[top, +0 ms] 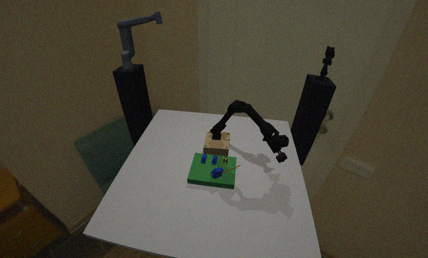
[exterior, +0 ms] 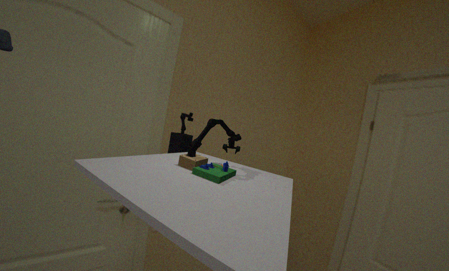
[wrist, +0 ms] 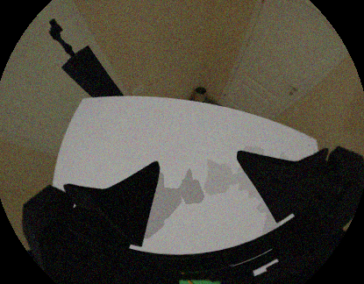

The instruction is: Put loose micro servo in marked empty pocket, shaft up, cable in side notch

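Readable text: none, no words, labels, brands or numbers
Green deck (top: 209, 173) (exterior: 216, 175): no lettering legible; the view is dim and grainy, so small print might escape notice
Wooden block (top: 216, 150) (exterior: 187, 162): no sign readable

Room with panelled doors (exterior: 68, 111).
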Controlling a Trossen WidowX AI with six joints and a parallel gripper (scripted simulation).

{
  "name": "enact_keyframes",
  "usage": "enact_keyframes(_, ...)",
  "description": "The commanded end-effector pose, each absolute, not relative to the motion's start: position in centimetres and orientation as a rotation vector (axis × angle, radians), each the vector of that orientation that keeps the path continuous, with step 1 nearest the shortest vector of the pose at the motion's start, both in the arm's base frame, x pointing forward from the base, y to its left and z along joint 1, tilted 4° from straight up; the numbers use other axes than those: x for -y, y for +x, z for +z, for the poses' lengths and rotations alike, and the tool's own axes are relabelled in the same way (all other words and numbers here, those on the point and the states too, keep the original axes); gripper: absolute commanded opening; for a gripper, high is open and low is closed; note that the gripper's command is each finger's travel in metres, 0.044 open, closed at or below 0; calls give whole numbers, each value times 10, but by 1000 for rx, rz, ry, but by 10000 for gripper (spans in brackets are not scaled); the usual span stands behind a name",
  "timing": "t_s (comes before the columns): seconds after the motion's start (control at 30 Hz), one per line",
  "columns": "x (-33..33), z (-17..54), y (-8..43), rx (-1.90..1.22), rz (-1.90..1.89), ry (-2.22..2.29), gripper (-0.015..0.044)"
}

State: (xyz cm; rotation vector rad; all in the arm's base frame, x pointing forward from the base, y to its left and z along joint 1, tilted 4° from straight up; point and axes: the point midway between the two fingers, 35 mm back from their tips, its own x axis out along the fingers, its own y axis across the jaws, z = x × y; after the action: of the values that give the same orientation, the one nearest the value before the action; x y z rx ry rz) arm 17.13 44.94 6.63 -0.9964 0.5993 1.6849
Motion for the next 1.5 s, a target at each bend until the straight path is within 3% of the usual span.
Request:
enact_keyframes(0.0, -433, 65, 189, -714, 1587, -933, 440)
enact_keyframes(0.73, -341, 73, 271, -1165, 1001, -520, 440)
enact_keyframes(1.47, -236, 82, 316, -1405, 352, -56, 440)
